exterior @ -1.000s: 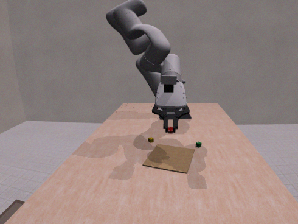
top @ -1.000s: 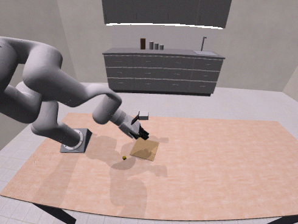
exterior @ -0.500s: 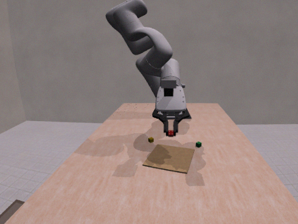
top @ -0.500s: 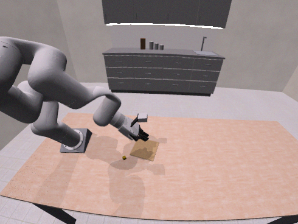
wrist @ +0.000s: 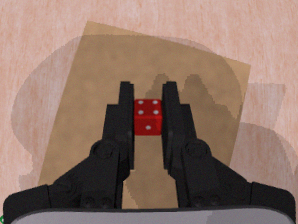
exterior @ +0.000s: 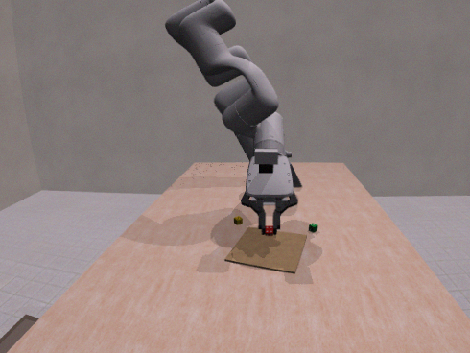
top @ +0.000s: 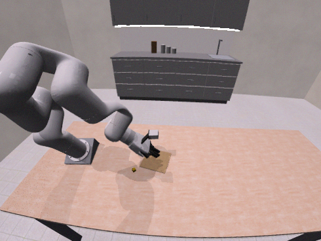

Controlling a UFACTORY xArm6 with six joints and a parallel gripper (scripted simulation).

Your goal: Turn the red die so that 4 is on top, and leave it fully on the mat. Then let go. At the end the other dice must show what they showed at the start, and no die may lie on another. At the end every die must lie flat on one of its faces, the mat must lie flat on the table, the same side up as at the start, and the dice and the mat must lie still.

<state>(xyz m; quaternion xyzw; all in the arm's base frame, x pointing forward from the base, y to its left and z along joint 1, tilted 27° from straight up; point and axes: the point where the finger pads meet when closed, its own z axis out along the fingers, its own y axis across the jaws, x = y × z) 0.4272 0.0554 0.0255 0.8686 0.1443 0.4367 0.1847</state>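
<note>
Red die (wrist: 149, 116): clamped between the jaws at frame centre in the wrist view, over the mat (wrist: 80, 96); four pips face the camera.
Contact with mat: cannot be told; in the exterior view the die (exterior: 270, 230) is seen at the mat's far edge (exterior: 288, 237).
Step in hand: set-down judged; die to be lowered flat, well inside the mat, before release.
Arm pose: folded low, wrist tilted, fingers pointing away from the arm's base.
Other dice: yellow (exterior: 238, 220), green (exterior: 313, 227), off the mat.

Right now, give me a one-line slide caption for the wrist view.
Gripper shut on the red die, four pips facing the camera, above the brown mat.
</note>
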